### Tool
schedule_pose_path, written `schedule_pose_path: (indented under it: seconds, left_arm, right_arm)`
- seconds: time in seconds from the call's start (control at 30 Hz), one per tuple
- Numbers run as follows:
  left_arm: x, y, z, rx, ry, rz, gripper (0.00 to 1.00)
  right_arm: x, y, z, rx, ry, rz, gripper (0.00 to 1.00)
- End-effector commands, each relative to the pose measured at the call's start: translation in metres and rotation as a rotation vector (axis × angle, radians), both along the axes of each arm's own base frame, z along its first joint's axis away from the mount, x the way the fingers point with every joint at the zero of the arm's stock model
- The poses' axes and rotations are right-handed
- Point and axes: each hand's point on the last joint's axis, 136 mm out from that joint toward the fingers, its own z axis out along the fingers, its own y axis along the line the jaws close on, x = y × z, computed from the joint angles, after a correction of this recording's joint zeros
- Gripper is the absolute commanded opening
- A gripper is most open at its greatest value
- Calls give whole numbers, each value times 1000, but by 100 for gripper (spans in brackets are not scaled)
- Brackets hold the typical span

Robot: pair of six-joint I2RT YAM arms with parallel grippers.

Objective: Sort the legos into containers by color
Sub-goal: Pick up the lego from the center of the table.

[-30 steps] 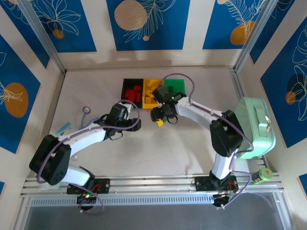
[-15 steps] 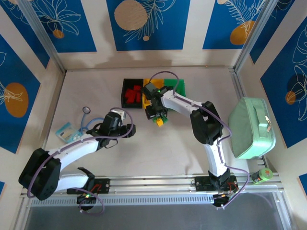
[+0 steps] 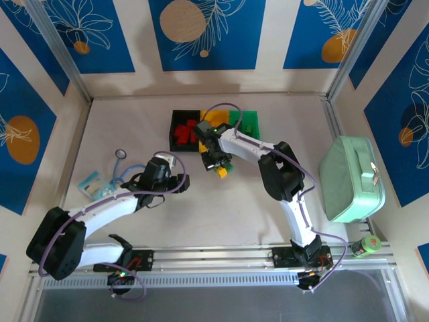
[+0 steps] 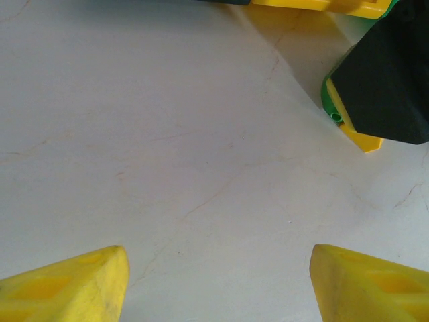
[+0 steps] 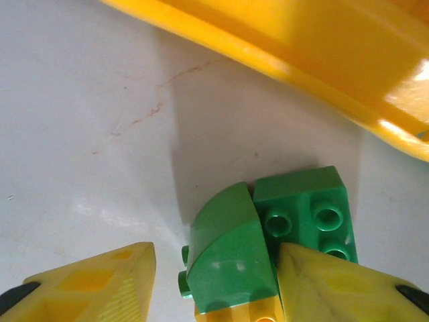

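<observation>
While our right end effector (image 5: 216,253) gapes around a curved green lego (image 5: 228,245), yellow bin (image 5: 301,54) at 1 o'clock, left end effector (image 4: 218,258) wide.

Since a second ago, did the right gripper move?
Yes. The right gripper slid left in front of the yellow bin, closer to the black bin.

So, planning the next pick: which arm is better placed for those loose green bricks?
Probably right: the right gripper, open, straddles a green brick; the left gripper hangs farther off.
</observation>
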Motion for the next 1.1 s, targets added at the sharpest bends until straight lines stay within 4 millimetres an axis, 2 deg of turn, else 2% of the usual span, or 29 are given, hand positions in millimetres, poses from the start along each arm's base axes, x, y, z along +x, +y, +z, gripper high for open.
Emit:
schedule_pose_path:
  seconds: [0.0,0.33,0.57,0.7,0.87,0.97,1.07]
  left_arm:
    - [3,1,2,2,-14,16,71]
    - [3,3,2,11,-18,19,71]
    - [4,4,4,14,-24,21,71]
    - [5,4,7,15,-34,20,71]
    - [6,3,13,12,-51,13,71]
    - [6,1,14,5,-54,3,71]
    - [6,-1,14,0,-53,-6,71]
  right_arm:
    - [-5,4,-7,-41,14,29,49]
    - [-5,2,-10,-73,8,32,41]
    - [-6,4,-1,-72,-3,32,27]
    - [-6,6,16,-39,-28,28,25]
    - [0,4,49,39,-69,0,24]
    - [9,-5,71,72,-110,-29,25]
    - [21,-23,91,101,-154,-79,25]
